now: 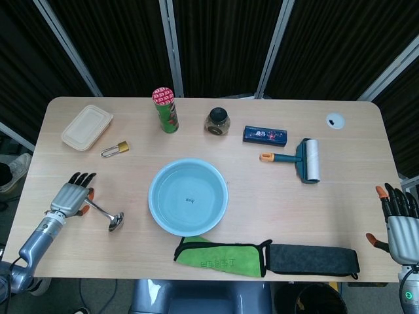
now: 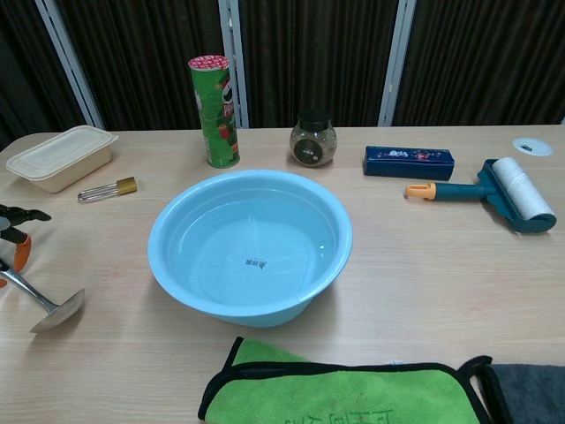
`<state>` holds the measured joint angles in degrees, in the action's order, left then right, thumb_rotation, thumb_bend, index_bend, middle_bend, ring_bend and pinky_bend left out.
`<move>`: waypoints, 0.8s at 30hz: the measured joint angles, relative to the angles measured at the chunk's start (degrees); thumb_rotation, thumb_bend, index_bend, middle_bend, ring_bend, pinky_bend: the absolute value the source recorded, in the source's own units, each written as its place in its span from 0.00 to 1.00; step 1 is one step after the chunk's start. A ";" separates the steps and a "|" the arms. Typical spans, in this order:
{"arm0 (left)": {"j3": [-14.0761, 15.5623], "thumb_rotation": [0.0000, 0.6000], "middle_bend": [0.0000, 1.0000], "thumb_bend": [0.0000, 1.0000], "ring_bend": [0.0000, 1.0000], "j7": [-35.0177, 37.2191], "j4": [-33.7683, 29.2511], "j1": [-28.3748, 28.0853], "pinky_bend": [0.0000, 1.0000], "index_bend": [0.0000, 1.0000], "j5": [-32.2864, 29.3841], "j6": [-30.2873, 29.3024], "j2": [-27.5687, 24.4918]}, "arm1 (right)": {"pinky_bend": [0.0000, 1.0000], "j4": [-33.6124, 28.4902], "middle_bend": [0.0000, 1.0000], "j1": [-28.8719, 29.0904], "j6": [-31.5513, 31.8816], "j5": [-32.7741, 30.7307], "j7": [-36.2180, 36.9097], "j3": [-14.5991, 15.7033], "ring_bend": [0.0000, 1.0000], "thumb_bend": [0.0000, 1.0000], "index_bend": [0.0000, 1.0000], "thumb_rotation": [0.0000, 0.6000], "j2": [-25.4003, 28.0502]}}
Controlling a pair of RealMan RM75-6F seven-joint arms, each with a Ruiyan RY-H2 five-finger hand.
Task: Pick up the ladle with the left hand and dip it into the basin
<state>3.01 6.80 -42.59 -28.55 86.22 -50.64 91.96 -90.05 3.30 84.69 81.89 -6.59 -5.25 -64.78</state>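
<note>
At the table's near-left corner, about eight o'clock from the basin (image 1: 188,197), we see the left hand (image 1: 71,195) lying palm-down over the handle of the ladle (image 1: 107,215). Its fingers (image 1: 81,178) are stretched out and slightly apart; we cannot tell whether the thumb beneath has closed on the handle. The ladle's bowl rests on the tabletop, pointing toward the basin but apart from it. The basin, light blue and holding clear water, sits mid-table. The right hand (image 1: 398,219) hangs off the table's right edge at four o'clock, fingers spread, holding nothing. Around the basin we note a snack can (image 1: 165,110) at eleven o'clock, a padlock (image 1: 114,149) at ten, a lint roller (image 1: 301,159) at two, and a green cloth (image 1: 219,254) at six.
</note>
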 measured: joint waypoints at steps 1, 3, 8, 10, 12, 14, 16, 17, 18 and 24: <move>0.05 1.00 0.00 0.35 0.00 0.10 0.22 -0.01 0.00 0.48 -0.04 0.19 0.09 | 0.00 0.01 0.00 0.08 -0.13 -0.09 -0.20 -0.02 0.00 0.00 0.00 1.00 -0.08; 0.16 1.00 0.00 0.35 0.00 0.29 0.65 -0.04 0.00 0.48 -0.07 0.35 0.28 | 0.00 0.02 0.00 0.14 -0.23 -0.19 -0.34 -0.04 0.00 0.00 0.00 1.00 -0.16; 0.28 1.00 0.00 0.35 0.00 0.56 1.51 -0.12 0.00 0.48 -0.13 0.75 0.64 | 0.00 0.05 0.00 0.22 -0.35 -0.36 -0.57 -0.07 0.00 0.00 0.00 1.00 -0.26; 0.31 1.00 0.00 0.35 0.00 0.68 1.86 -0.17 0.00 0.48 -0.15 0.85 0.83 | 0.00 0.05 0.00 0.24 -0.39 -0.39 -0.60 -0.07 0.00 0.00 0.00 1.00 -0.26; 0.35 1.00 0.00 0.35 0.00 0.85 2.10 -0.20 0.00 0.48 -0.15 0.93 0.97 | 0.00 0.01 0.00 0.28 -0.51 -0.46 -0.68 -0.06 0.00 0.00 0.00 1.00 -0.27; 0.42 1.00 0.00 0.35 0.00 0.94 2.35 -0.22 0.00 0.49 -0.11 0.99 1.10 | 0.00 0.13 0.00 0.31 -0.58 -0.49 -0.73 -0.04 0.00 0.00 0.00 1.00 -0.39; 0.48 1.00 0.00 0.35 0.00 0.98 2.56 -0.22 0.00 0.50 -0.07 1.01 1.23 | 0.00 0.08 0.00 0.33 -0.61 -0.50 -0.78 -0.02 0.00 0.00 0.00 1.00 -0.33; 0.51 1.00 0.00 0.35 0.00 1.00 2.68 -0.21 0.00 0.51 -0.06 1.03 1.30 | 0.00 0.08 0.00 0.34 -0.62 -0.50 -0.79 -0.01 0.00 0.00 0.00 1.00 -0.33; 0.56 1.00 0.00 0.35 0.00 1.04 2.84 -0.20 0.00 0.52 -0.06 1.12 1.40 | 0.00 0.05 0.00 0.34 -0.61 -0.48 -0.79 0.00 0.00 0.00 0.00 1.00 -0.33; 0.69 1.00 0.00 0.37 0.00 1.12 3.04 -0.04 0.00 0.57 0.02 0.87 1.43 | 0.00 0.07 0.00 0.35 -0.57 -0.42 -0.76 0.04 0.00 0.00 0.00 1.00 -0.32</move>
<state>3.70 7.91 -39.55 -28.59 86.24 -49.77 93.39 -89.99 3.64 84.12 81.47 -7.35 -5.21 -65.11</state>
